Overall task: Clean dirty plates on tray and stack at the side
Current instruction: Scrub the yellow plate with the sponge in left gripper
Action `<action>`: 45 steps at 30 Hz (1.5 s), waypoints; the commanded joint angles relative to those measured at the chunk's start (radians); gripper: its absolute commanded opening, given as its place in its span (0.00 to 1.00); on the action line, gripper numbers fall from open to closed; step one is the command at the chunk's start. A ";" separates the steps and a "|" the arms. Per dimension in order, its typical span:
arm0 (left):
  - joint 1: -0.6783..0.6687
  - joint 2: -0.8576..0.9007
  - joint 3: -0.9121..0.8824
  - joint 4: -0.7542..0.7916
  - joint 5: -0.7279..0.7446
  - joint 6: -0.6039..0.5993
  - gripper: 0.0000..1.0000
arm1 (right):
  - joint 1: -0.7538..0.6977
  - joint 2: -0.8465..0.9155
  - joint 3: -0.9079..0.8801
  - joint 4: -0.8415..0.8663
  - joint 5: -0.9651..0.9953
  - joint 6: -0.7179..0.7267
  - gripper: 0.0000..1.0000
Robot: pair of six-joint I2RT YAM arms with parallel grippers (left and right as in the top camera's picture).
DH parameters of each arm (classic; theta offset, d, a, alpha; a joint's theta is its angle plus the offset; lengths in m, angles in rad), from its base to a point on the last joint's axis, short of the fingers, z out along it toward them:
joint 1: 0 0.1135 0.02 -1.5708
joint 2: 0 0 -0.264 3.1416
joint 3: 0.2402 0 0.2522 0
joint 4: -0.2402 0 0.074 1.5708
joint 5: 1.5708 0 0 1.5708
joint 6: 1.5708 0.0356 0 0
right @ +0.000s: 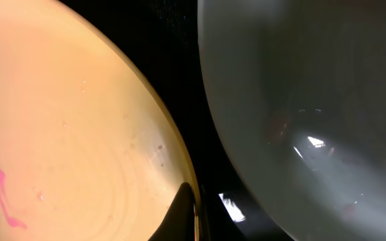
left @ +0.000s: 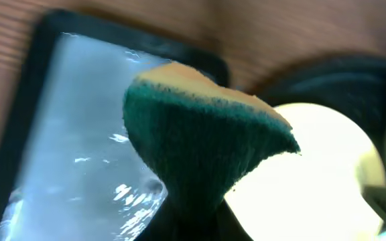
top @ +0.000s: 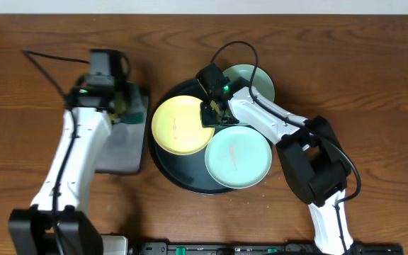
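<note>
The black tray [top: 181,172] holds a pale yellow plate [top: 179,126] at its left and a mint plate [top: 238,157] at its front right, both with pink smears. A second mint plate [top: 257,79] lies at the tray's back right edge. My right gripper [top: 211,113] is shut on the yellow plate's right rim. In the right wrist view, its finger [right: 191,214] pinches the yellow plate [right: 66,134], with the mint plate [right: 300,100] across a strip of tray [right: 179,53]. My left gripper [top: 121,106] is shut on a teal sponge [left: 200,134] above the grey tray.
A grey rectangular tray [top: 122,149] with a black rim lies left of the black tray and shows glossy in the left wrist view [left: 66,134]. Cables run behind both arms. The right arm's base stands at the front right.
</note>
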 commanded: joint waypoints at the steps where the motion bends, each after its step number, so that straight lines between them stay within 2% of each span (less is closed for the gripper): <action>1: -0.049 0.053 -0.022 0.032 0.066 -0.073 0.07 | 0.001 0.013 -0.002 0.005 0.036 -0.011 0.02; 13: -0.187 0.329 -0.022 0.123 0.084 -0.156 0.08 | 0.001 0.013 -0.002 0.005 0.034 -0.011 0.02; 17: -0.214 0.365 -0.022 0.124 0.090 -0.166 0.08 | 0.001 0.013 -0.002 0.005 0.034 -0.011 0.03; 20: -0.230 0.366 -0.022 0.124 0.174 -0.148 0.07 | 0.001 0.013 -0.002 0.005 0.034 -0.011 0.03; 22: -0.230 0.365 -0.020 0.138 0.313 -0.087 0.07 | 0.001 0.013 -0.002 0.005 0.034 -0.011 0.03; 24: -0.230 0.365 -0.020 0.152 0.345 -0.079 0.07 | 0.001 0.013 -0.002 0.005 0.034 -0.011 0.02; 27: -0.224 0.365 -0.020 0.175 0.269 -0.084 0.08 | 0.001 0.013 -0.002 0.005 0.034 -0.011 0.01; 29: -0.208 0.365 -0.020 0.198 0.074 -0.136 0.08 | 0.001 0.013 -0.002 0.005 0.034 -0.011 0.01; 32: -0.190 0.365 -0.020 0.229 -0.137 -0.187 0.08 | 0.001 0.013 -0.002 0.005 0.034 -0.011 0.02; 35: -0.182 0.365 -0.020 0.241 -0.212 -0.196 0.07 | 0.001 0.013 -0.002 0.005 0.034 -0.011 0.02; 38: -0.188 0.365 -0.020 0.182 -0.148 -0.196 0.07 | 0.001 0.013 -0.002 0.005 0.034 -0.011 0.02; 41: -0.211 0.366 -0.020 0.050 0.024 -0.190 0.07 | 0.001 0.013 -0.002 0.005 0.034 -0.011 0.01; 44: -0.230 0.366 -0.020 -0.007 0.161 -0.127 0.08 | 0.001 0.013 -0.002 0.006 0.034 -0.011 0.01; 45: -0.235 0.366 -0.020 -0.006 0.239 -0.066 0.07 | 0.001 0.013 -0.002 0.008 0.034 -0.011 0.01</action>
